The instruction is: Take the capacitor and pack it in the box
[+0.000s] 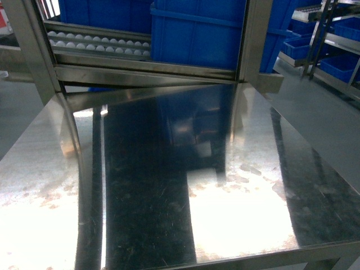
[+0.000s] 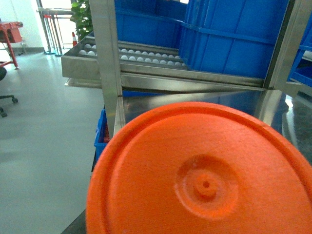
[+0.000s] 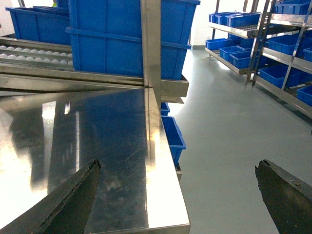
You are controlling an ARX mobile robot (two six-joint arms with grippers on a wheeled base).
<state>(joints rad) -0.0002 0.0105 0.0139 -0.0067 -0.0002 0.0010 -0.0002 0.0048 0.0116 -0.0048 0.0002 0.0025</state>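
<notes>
You see the right claw with its two dark fingers spread wide apart and nothing between them, hanging over the right edge of the steel table. Ahead of it, past the upright post, blue crates stand on the roller rack; you cannot see into them. To its right, more blue crates fill the shelves. The left claw is hidden: an orange disc fills the left wrist view, most likely held in its fingers. Neither the capacitor nor the box shows in any view.
</notes>
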